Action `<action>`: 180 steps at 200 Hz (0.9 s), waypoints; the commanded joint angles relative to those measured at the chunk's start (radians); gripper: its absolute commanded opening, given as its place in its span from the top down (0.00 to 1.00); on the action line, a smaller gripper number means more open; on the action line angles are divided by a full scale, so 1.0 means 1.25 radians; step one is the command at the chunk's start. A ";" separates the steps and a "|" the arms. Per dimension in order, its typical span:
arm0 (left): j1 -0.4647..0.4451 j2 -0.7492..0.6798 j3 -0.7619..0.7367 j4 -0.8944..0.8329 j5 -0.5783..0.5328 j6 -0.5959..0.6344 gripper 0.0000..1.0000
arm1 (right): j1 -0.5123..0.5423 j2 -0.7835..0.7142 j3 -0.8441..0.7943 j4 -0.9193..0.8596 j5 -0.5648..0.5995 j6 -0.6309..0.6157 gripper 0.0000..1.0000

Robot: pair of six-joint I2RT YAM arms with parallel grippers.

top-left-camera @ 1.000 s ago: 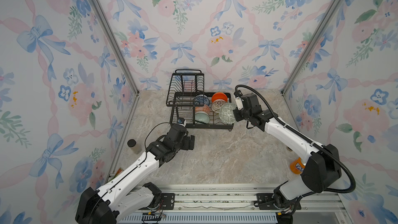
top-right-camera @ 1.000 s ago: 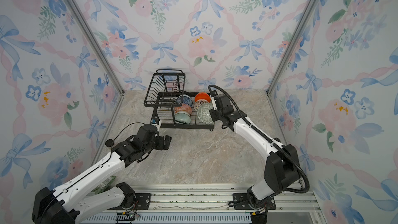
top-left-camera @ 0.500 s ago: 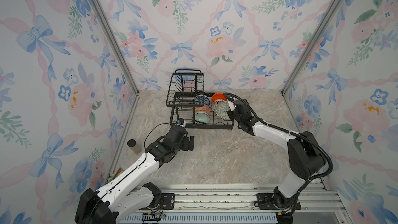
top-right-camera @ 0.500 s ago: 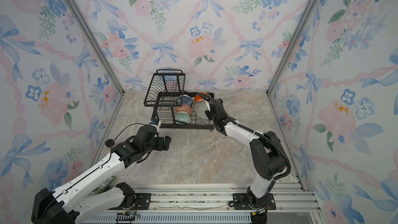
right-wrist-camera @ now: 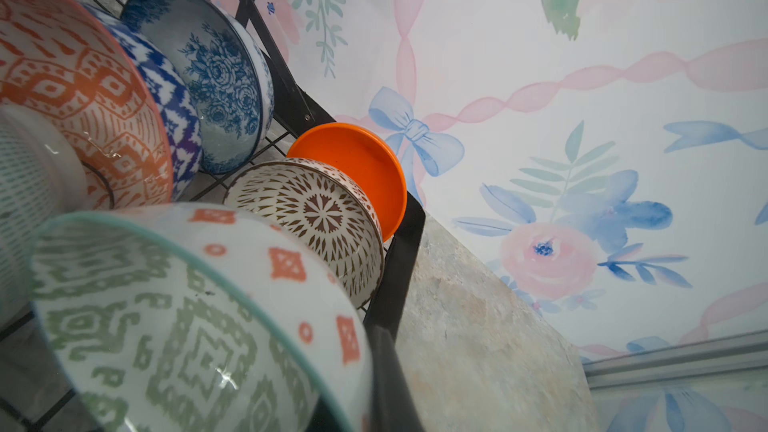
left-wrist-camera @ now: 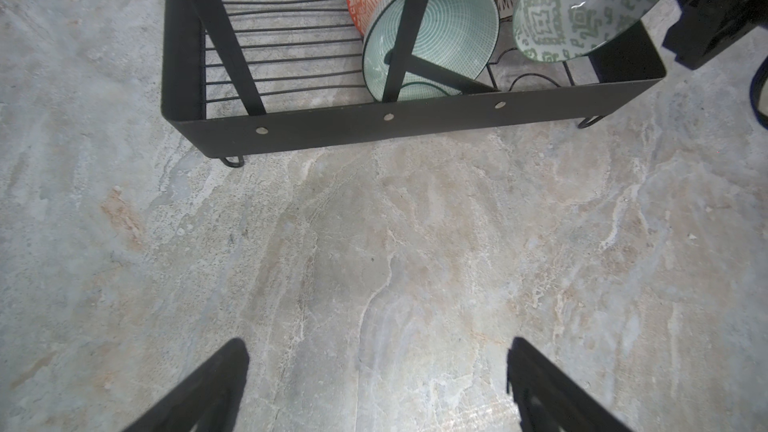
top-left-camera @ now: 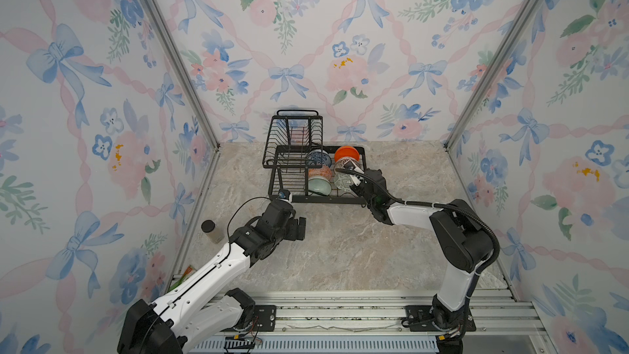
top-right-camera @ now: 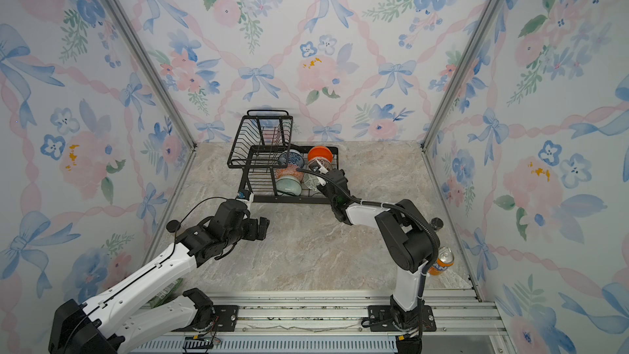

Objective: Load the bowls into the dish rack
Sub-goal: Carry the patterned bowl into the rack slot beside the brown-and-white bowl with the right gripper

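The black wire dish rack (top-left-camera: 320, 199) stands at the back middle of the table in both top views. Its lower tray holds several bowls on edge: blue-patterned (top-left-camera: 318, 157), plain orange (top-left-camera: 346, 153), white lattice (top-left-camera: 341, 166), orange-white geometric (top-left-camera: 320, 172) and pale celadon (top-left-camera: 319, 186). My right gripper (top-left-camera: 352, 182) is shut on the rim of the grey-green geometric bowl (right-wrist-camera: 174, 326), which sits low in the tray's front right corner beside the celadon bowl (left-wrist-camera: 449, 31). My left gripper (left-wrist-camera: 376, 347) hangs open over bare table in front of the rack, holding nothing.
An orange soda can (top-right-camera: 442, 260) stands at the front right behind the right arm. A dark-capped jar (top-left-camera: 211, 231) stands by the left wall, and a green packet (top-left-camera: 182, 275) lies near the left arm's base. The rack's raised basket (top-left-camera: 294, 134) holds no bowls.
My right arm has folded down and brought the grey-green bowl from above the rack's right end into the tray's front right corner. The left arm has not moved.
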 commanded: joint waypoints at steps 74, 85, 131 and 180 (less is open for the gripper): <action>0.007 -0.003 -0.003 -0.006 0.013 -0.010 0.02 | 0.007 0.080 0.022 0.189 0.012 -0.151 1.00; 0.007 -0.004 -0.003 -0.006 0.013 -0.010 0.02 | 0.007 0.089 0.024 0.198 0.013 -0.165 1.00; 0.007 -0.004 -0.002 -0.006 0.013 -0.007 0.02 | -0.002 0.116 0.039 0.220 0.016 -0.200 1.00; 0.007 -0.003 0.002 -0.006 0.014 -0.007 0.02 | -0.010 0.120 0.040 0.195 -0.008 -0.209 1.00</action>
